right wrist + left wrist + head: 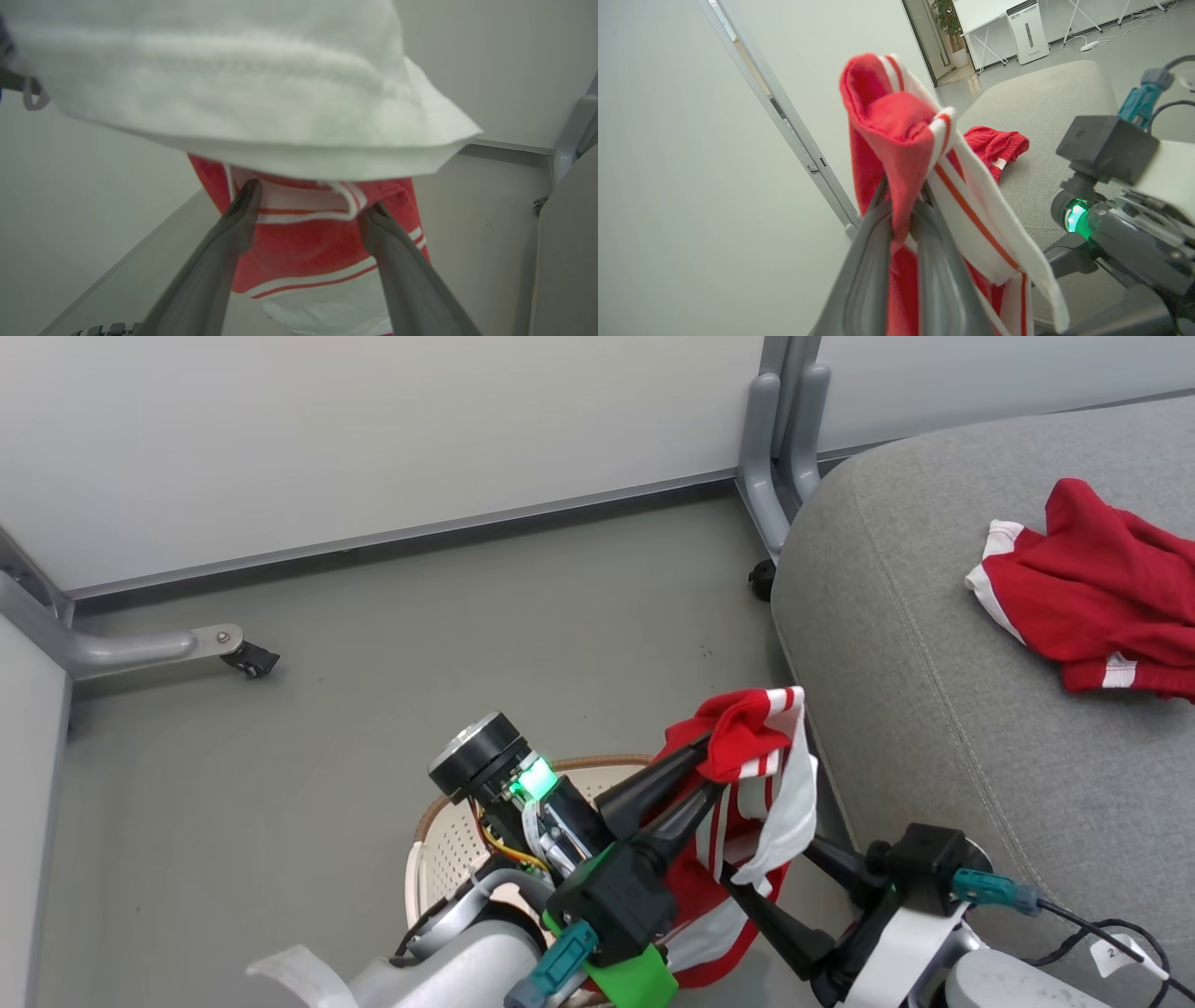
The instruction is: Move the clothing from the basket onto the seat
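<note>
**Second garment lifted, not yet on the seat**

You have the jersey [747,737] pinched in the left gripper [709,765], jaws closed tight on a bunched fold. It hangs above the basket [448,859], just beside the rounded edge of the seat [934,709]. The right gripper [770,863] stands fully spread and holds nothing, its fingertips close against the hanging cloth.

Step in hand, as I judge it: the handover to the right gripper. Next you need to close the right gripper on the hanging jersey, then open the left; mind the trailing hem.

Count: two garments, the shorts [1092,588] already lying on the seat well in from that edge; one basket; one seat; two grippers.
</note>
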### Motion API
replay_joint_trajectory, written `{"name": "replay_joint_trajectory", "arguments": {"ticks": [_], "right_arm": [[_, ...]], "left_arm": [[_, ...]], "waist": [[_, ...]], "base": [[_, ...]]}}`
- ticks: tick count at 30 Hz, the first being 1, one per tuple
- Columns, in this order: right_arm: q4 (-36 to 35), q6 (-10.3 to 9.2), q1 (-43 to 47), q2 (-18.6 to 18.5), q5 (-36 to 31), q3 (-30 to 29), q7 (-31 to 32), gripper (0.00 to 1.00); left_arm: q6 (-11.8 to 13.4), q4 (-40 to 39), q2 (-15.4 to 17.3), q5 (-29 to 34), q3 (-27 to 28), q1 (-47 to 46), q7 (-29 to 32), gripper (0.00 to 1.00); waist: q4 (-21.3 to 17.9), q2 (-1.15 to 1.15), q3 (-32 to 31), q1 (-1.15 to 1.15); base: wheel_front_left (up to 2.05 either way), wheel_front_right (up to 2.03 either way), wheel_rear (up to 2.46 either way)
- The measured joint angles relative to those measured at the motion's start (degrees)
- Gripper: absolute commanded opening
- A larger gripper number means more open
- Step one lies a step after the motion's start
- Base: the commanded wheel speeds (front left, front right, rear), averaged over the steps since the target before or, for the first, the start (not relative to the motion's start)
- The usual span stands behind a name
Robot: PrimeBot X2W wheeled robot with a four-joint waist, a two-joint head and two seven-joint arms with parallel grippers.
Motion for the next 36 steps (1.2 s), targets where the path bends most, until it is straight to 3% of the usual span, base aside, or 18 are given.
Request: {"name": "replay_joint_trajectory", "arguments": {"ticks": [13, 23, 25, 26, 27, 36], "right_arm": [[5.2, 0.00, -2.5, 5.6, -0.1, 6.5, 0.0, 1.00], [8.9, 0.00, -2.8, 9.7, -1.2, 6.3, 0.0, 1.00], [8.9, 0.00, -2.7, 9.9, -1.3, 6.2, 0.0, 0.49], [9.0, 0.00, -2.5, 10.1, -1.3, 6.0, 0.0, 0.09], [9.0, 0.00, -2.4, 10.1, -1.2, 5.9, 0.0, 0.00], [7.9, 0.00, -1.6, 9.2, -0.5, 6.3, 0.0, 0.00]], "left_arm": [[0.0, -0.1, -0.5, -1.1, -1.2, -0.2, -0.2, 0.00], [0.0, -0.1, -0.7, -1.6, -1.9, -0.2, -0.1, 0.00], [0.1, 0.0, -0.7, -1.7, -2.0, -0.2, -0.1, 0.00], [0.1, 0.0, -0.7, -1.7, -2.1, -0.2, -0.1, 0.00], [0.2, 0.0, -0.7, -1.7, -2.1, -0.2, -0.1, 0.00], [0.9, 0.5, -0.5, -2.2, -2.0, -0.2, -0.1, 0.00]], "waist": [[0.3, 0.00, -1.5, 0.00], [0.5, 0.00, -2.3, 0.00], [0.5, 0.00, -2.4, 0.00], [0.5, 0.00, -2.4, 0.00], [0.5, 0.00, -2.4, 0.00], [-0.1, 0.00, -2.3, 0.00]], "base": [[0.00, 0.00, 0.00], [0.00, 0.00, 0.00], [0.00, 0.00, 0.00], [0.00, 0.00, 0.00], [0.00, 0.00, 0.00], [0.00, 0.00, 0.00]]}}
